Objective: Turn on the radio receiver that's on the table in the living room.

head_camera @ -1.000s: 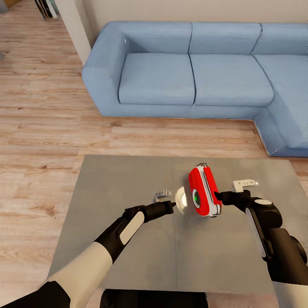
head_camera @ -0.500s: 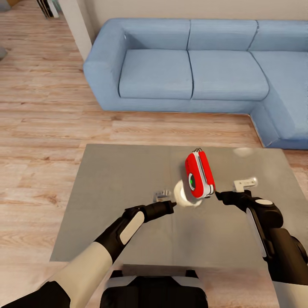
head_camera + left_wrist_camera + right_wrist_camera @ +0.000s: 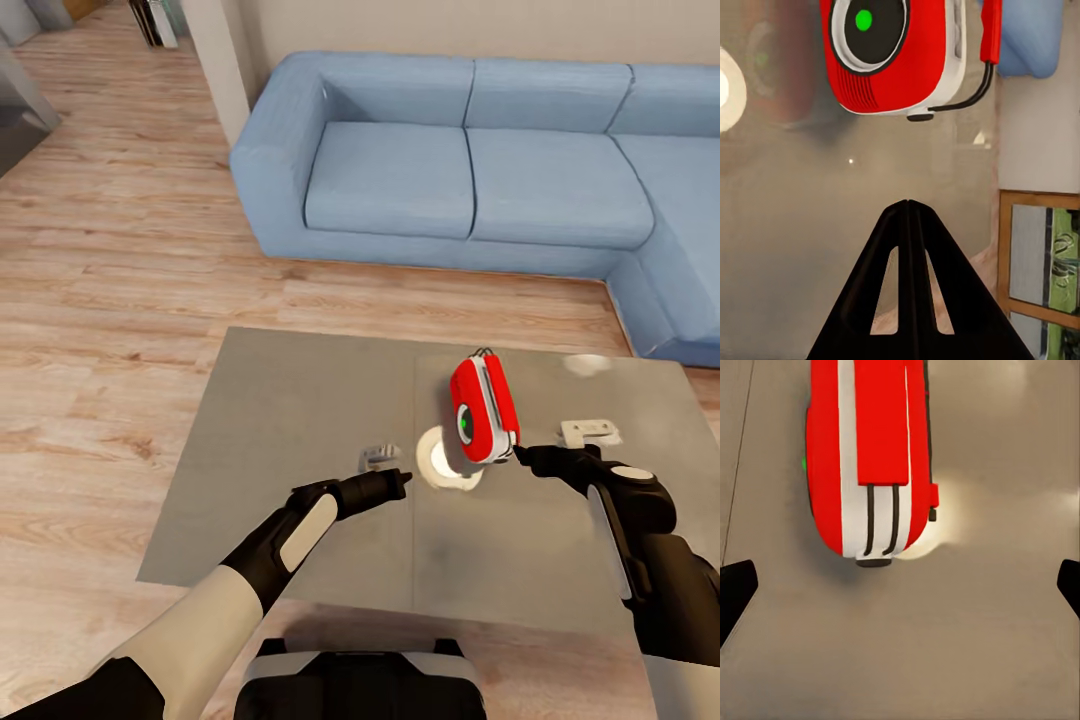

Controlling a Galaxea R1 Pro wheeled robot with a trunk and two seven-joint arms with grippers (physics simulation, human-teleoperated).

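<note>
A: Where does the radio receiver [image 3: 484, 407] stand?

B: On its edge on the table [image 3: 300, 400], a glossy grey slab that mirrors a pale round glow just beside the radio's base. The shell is bright red, smooth and rounded, with a white-grey band round its rim and thin dark wires running up to a red handle.

A: And against the jaws?

B: The left gripper [image 3: 400, 479] points at the radio's face from a short way off. From the left wrist, the black fingers [image 3: 907, 225] are pressed together into one tapered point, and the red face with its black round dial and green dot sits ahead of that tip, apart from it. The right gripper [image 3: 520, 455] has its tip just beside the radio's lower edge. From the right wrist, its jaws are spread wide, only the black fingertips [image 3: 735, 589] showing at either side, with the radio's banded rim ahead between them, untouched.

A: Behind?

B: A light blue sofa [image 3: 460, 180], soft matte cushions, on a pale wood plank floor [image 3: 120, 300].
</note>
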